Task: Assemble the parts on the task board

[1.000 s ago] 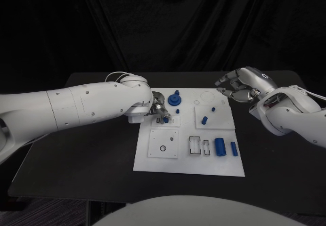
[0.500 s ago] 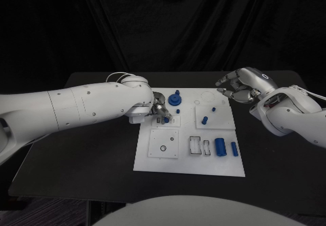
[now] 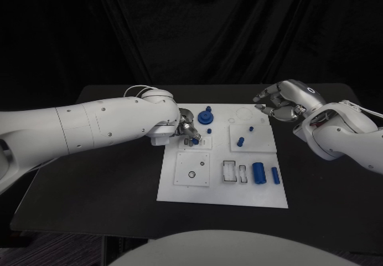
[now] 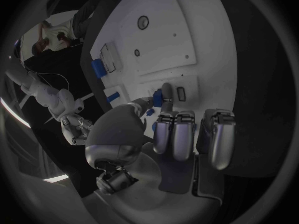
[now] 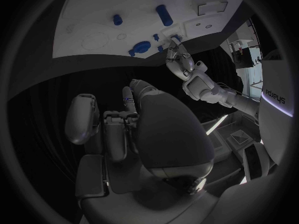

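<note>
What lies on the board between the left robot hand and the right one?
In the head view, between the left robot hand and right robot hand sit a blue round part and engraved circles on the task board.

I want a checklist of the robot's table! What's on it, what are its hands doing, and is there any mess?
Surface: black table, bare round the board.
Job's things: white task board; blue parts on it, among them a round gear-like part and a big cylinder.
Clutter: nothing seen.
Hands: left hand pinches a small blue part at the board; right hand hangs off the board's far right corner, fingers curled, holding nothing.
Cables: white cable on the left arm.
Surroundings: black curtain behind.
</note>
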You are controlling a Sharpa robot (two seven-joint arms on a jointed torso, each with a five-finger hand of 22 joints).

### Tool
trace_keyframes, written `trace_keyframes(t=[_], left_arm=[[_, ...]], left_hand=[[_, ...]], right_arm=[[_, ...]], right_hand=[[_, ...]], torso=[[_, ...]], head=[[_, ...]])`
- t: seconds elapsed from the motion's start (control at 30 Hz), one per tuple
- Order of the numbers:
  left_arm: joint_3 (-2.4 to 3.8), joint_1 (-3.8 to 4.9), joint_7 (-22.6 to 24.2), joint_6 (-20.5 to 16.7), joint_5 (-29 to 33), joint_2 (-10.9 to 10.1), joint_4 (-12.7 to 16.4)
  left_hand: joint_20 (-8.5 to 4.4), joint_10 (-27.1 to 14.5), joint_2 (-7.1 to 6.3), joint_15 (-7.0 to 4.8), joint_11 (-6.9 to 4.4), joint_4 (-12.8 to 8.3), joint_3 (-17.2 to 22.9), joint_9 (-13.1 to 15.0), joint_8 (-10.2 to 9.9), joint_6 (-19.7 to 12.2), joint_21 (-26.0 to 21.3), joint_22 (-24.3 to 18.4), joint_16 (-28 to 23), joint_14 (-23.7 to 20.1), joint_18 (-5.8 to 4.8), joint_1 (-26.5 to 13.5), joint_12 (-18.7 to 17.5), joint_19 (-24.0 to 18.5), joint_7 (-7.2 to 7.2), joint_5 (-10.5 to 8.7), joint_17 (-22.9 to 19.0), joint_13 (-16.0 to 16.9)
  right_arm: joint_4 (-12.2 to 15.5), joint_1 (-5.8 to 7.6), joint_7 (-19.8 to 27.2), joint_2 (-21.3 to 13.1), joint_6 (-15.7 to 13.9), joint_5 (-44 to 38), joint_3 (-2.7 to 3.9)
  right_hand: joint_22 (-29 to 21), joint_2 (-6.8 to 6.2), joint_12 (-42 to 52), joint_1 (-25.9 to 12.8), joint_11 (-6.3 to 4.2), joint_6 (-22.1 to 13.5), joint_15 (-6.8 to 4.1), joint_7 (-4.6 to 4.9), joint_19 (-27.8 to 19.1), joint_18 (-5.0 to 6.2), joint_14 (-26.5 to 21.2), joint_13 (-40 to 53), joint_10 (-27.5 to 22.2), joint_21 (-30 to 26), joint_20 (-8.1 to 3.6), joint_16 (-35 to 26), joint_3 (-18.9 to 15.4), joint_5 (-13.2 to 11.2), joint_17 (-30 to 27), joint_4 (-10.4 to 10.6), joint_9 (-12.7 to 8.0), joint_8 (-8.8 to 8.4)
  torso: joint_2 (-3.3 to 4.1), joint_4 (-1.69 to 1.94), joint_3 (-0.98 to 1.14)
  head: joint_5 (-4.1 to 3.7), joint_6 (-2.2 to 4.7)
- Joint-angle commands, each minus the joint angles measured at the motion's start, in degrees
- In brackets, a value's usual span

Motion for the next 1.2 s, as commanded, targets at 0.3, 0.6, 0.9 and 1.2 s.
trace_keyframes(t=[0.3,0.6,0.9,1.2], left_arm=[[-0.06,-0.3,0.34,0.29,0.11,-0.32,-0.11],[-0.06,-0.33,0.58,0.22,0.11,-0.4,-0.19],[-0.06,-0.38,0.83,0.57,0.11,-0.3,-0.47],[-0.06,-0.47,1.34,0.52,0.11,-0.23,-0.68]], left_hand=[[0.38,5.86,-0.32,0.4,0.34,3.58,-3.25,0.52,-1.04,1.21,-0.26,12.14,0.15,6.16,0.64,-3.63,0.2,3.0,0.11,-14.36,15.09,15.09],[0.42,5.86,-0.53,0.44,0.4,6.28,-7.07,0.82,-1.67,1.53,-0.36,12.08,0.15,6.16,0.68,-5.18,0.2,2.91,0.15,-17.76,15.09,15.09],[0.42,5.86,-0.28,0.44,0.39,7.63,-8.96,1.02,-1.91,1.77,-0.47,11.93,0.15,6.16,0.74,-5.71,0.2,2.74,0.15,-19.1,15.09,15.09],[0.43,5.86,0.49,0.43,0.38,7.33,-9.18,1.17,-2.11,1.8,-0.62,11.72,0.15,6.16,0.82,-4.5,0.2,2.52,0.11,-18.0,15.09,15.09]], right_arm=[[-0.09,-0.19,-1.44,0.08,0.74,-0.1,0.05],[-0.13,-0.26,-1.69,0.11,1.17,-0.1,0.05],[-0.16,-0.3,-1.93,0.15,1.59,-0.1,0.05],[-0.21,-0.34,-2.22,0.17,2.0,-0.1,0.05]], right_hand=[[9.09,0.09,0.16,0.56,0.36,0.41,0.33,-0.12,-0.04,-0.45,6.11,15.05,5.96,-0.2,0.5,0.14,0.12,0.21,15.09,-0.15,-0.06,-0.35],[9.09,0.09,0.16,0.56,0.36,0.41,0.33,-0.12,-0.04,-0.45,6.11,15.05,5.96,-0.2,0.5,0.14,0.12,0.21,15.09,-0.15,-0.06,-0.35],[9.07,0.1,0.16,0.51,0.4,0.57,0.36,-0.1,-0.07,-0.44,6.11,15.05,5.96,-0.28,0.52,0.14,0.13,0.2,15.09,-0.14,-0.04,-0.32],[9.07,0.1,0.16,0.51,0.4,0.57,0.36,-0.1,-0.07,-0.44,6.11,15.05,5.96,-0.28,0.52,0.14,0.13,0.2,15.09,-0.14,-0.04,-0.32]], torso=[[-0.05,-0.05,-0.01],[-0.02,-0.04,0.01],[-0.02,-0.08,0.01],[-0.04,-0.08,0.02]], head=[[0.1,0.0],[0.24,0.0],[0.37,0.0],[0.38,0.0]])
